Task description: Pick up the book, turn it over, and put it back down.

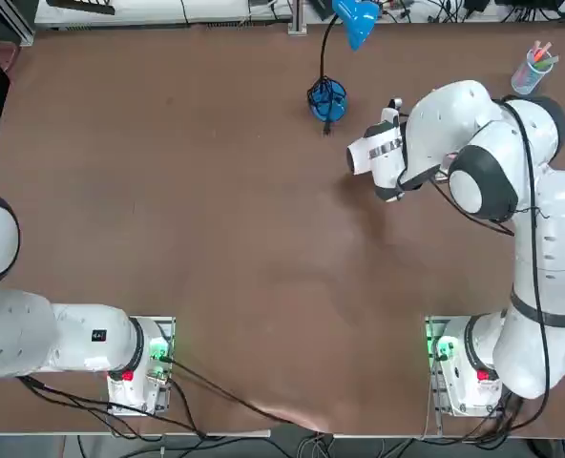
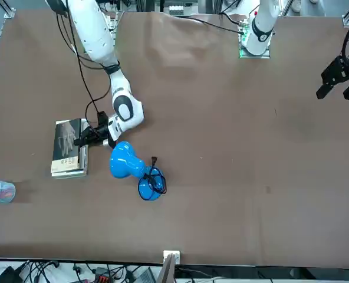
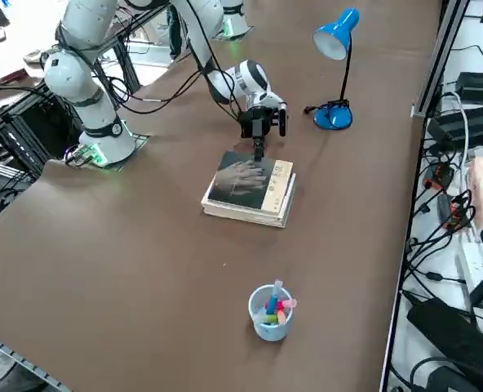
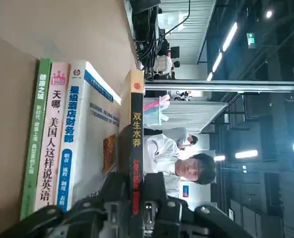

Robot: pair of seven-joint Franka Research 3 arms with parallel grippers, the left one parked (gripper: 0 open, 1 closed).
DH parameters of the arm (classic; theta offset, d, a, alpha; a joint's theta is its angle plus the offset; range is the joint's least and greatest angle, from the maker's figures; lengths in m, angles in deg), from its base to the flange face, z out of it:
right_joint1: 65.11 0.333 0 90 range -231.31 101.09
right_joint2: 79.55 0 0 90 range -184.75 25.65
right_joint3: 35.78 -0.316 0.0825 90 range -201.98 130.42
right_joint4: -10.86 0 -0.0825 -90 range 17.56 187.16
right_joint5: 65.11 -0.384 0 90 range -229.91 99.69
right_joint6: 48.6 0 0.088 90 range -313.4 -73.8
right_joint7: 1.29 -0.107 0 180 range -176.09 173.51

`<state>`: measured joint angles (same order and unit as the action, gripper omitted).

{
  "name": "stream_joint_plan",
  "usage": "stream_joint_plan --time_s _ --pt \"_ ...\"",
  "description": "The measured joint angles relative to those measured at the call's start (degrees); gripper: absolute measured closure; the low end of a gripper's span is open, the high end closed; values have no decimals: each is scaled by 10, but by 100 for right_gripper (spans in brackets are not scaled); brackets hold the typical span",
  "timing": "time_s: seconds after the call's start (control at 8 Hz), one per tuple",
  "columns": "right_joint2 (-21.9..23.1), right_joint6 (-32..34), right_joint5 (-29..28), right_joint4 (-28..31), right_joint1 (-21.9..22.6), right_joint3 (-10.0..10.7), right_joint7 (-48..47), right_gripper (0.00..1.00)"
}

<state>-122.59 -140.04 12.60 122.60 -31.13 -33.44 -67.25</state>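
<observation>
The book [image 2: 67, 141] lies on top of a small stack of books [image 2: 68, 169], its dark grey cover with the pale hand picture facing up [image 3: 241, 181]. My right gripper [image 2: 83, 140] is at the edge of the book nearest the lamp, low over the table [image 3: 258, 149]. In the wrist view the book's thin black spine [image 4: 136, 139] runs between the two fingers [image 4: 137, 208], which press on it from both sides. That end of the book sits slightly off the white book with blue lettering [image 4: 90, 144] below it. In the top view the right arm [image 1: 473, 143] hides both book and gripper.
A blue desk lamp [image 2: 130, 165] stands close beside the gripper, its base and cable [image 3: 333, 116] toward the table's far edge. A cup of coloured pens [image 3: 271, 314] is near the table's corner beyond the stack. A person [image 4: 177, 158] shows in the room behind.
</observation>
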Motion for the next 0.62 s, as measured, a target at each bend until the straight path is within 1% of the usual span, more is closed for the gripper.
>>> stream_joint_plan --time_s 0.38,0.5,0.62 --pt "0 -2 0 0 0 0 -3 17" --pt "0 -2 0 -1 0 0 -4 3" --pt "1 -2 0 -2 0 0 -5 2"
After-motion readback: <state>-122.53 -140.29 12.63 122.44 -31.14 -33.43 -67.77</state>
